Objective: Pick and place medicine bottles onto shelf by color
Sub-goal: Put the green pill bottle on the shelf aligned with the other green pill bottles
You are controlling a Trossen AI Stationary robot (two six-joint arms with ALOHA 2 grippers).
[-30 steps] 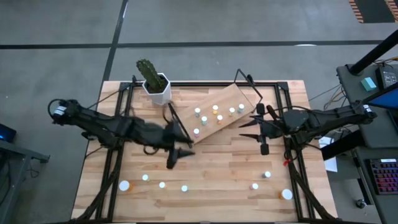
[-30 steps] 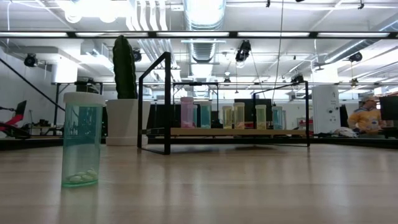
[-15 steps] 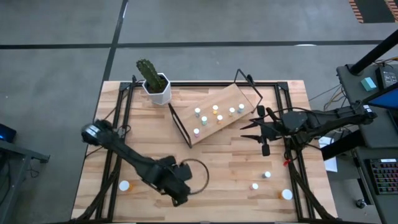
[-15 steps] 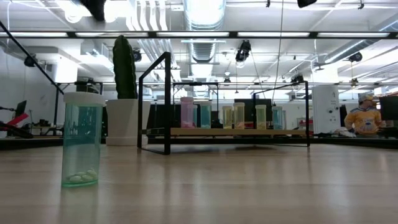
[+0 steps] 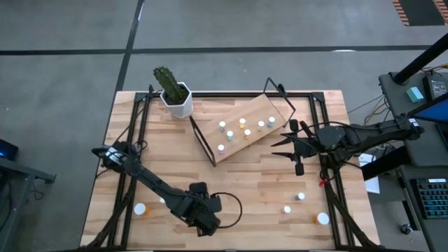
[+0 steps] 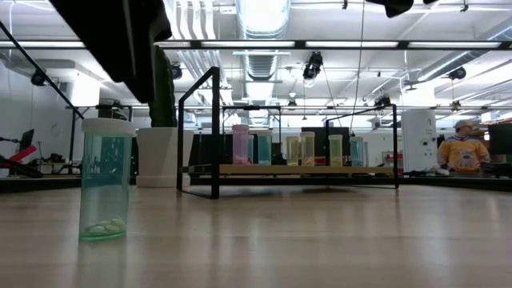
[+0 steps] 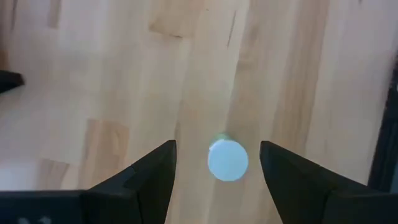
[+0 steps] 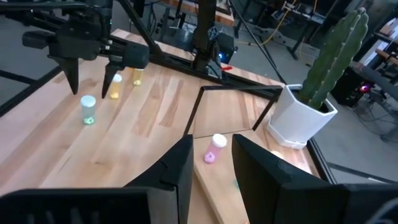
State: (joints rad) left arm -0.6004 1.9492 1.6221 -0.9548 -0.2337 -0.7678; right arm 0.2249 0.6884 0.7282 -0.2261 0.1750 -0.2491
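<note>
My left gripper [image 7: 217, 146] points down near the table's near edge [image 5: 204, 222], open. Its fingers stand on either side of a green medicine bottle with a white cap [image 7: 227, 160], which stands upright on the table and is untouched. The right wrist view shows the same gripper [image 8: 91, 78] above that bottle [image 8: 88, 110]. The shelf [image 5: 241, 129], a tilted wood board on a black wire frame, carries several small bottles. My right gripper [image 5: 280, 143] hovers open by the shelf's right end, with nothing between its fingers [image 8: 212, 146].
A cactus in a white pot [image 5: 175, 98] stands at the far left of the shelf. Loose bottles stand near the front edge: a white-capped one [image 5: 140, 208] at the left, and others [image 5: 300, 197] [image 5: 323, 218] at the right. Two orange bottles [image 8: 115, 87] stand close to my left gripper.
My left gripper has swung from in front of the shelf toward the table's near edge and gone down, tipping from nearly level to pointing down over the green bottle. It has stayed open. The bottles have not moved.
</note>
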